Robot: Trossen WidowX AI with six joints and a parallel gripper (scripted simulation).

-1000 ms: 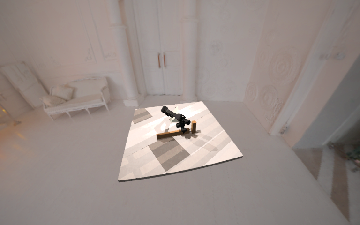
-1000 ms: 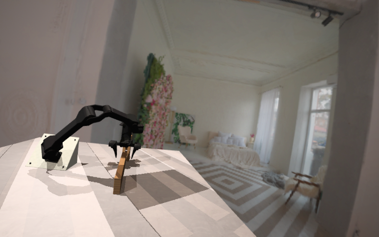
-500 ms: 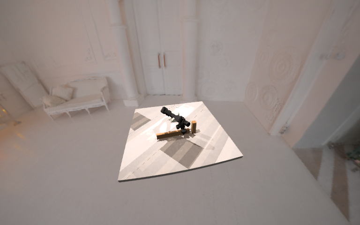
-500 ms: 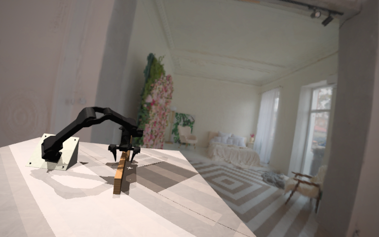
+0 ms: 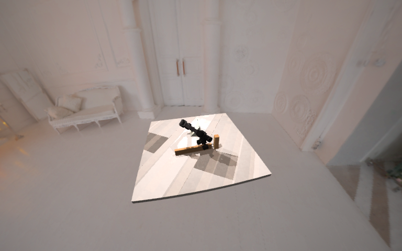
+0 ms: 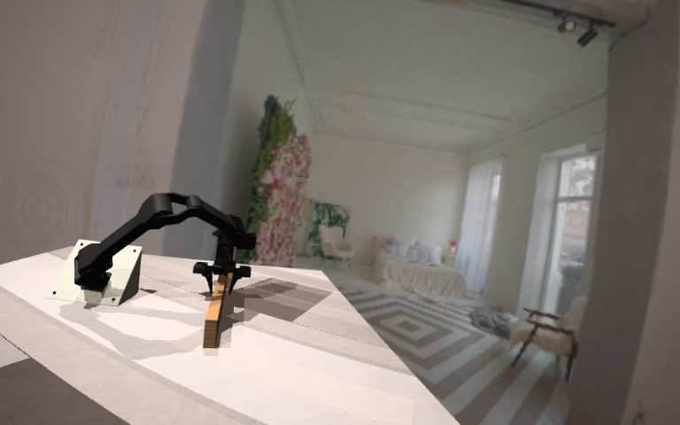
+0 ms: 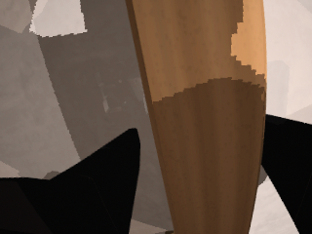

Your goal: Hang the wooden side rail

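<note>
On the desk (image 5: 166, 183) (image 6: 281, 370), the rail (image 5: 189, 149) (image 6: 214, 312) (image 7: 207, 127) lies left of the upright post (image 5: 216, 141), seen from the top view.
</note>
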